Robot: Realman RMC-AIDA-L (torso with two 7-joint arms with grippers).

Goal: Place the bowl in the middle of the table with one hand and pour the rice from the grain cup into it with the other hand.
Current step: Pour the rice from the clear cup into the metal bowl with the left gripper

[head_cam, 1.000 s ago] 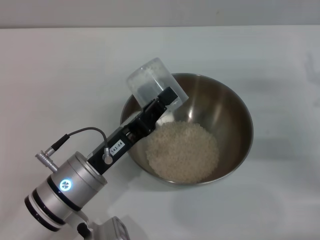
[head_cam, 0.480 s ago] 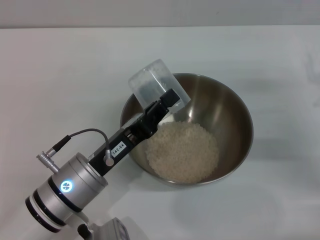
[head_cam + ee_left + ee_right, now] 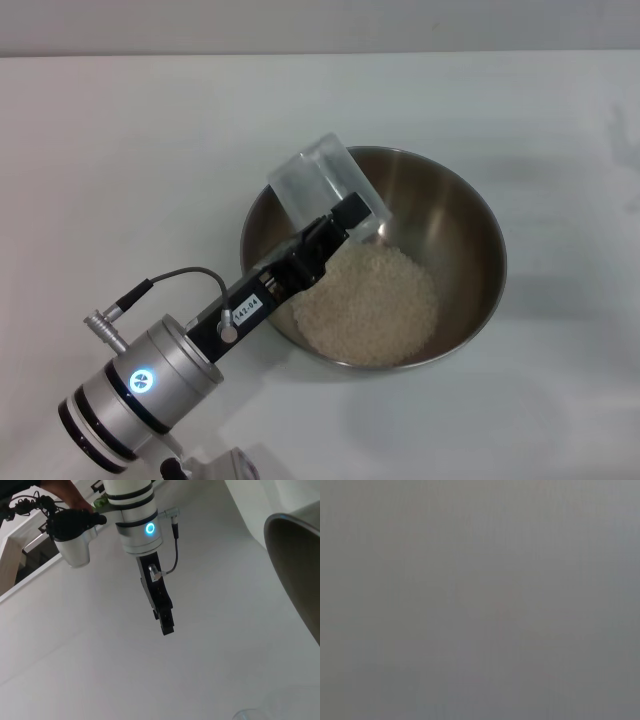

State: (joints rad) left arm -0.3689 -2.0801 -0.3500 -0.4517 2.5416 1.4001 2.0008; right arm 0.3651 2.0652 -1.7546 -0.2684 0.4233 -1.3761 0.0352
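the bowl (image 3: 400, 270) sits on the white table (image 3: 120, 150), about in the middle of it, and the rice (image 3: 368, 303) lies in a pale heap on the bowl's floor, spreading toward the near side. the left gripper (image 3: 345, 222) reaches in from the near left, over the bowl's left rim, and it is clamped on the grain cup (image 3: 325, 185). the cup is tipped over, its closed base pointing up and away from the bowl and its mouth turned down toward the rice, above the far-left part of the bowl; i can't make out any grains inside it. the arm's silver wrist with a lit ring (image 3: 142, 381) hangs over the table near the front edge, a thin cable (image 3: 165, 280) looping beside it. the left wrist view shows bare table and a curve of the bowl's rim (image 3: 295, 565). the right wrist view is a flat grey blank, and the right gripper appears only in the left wrist view.
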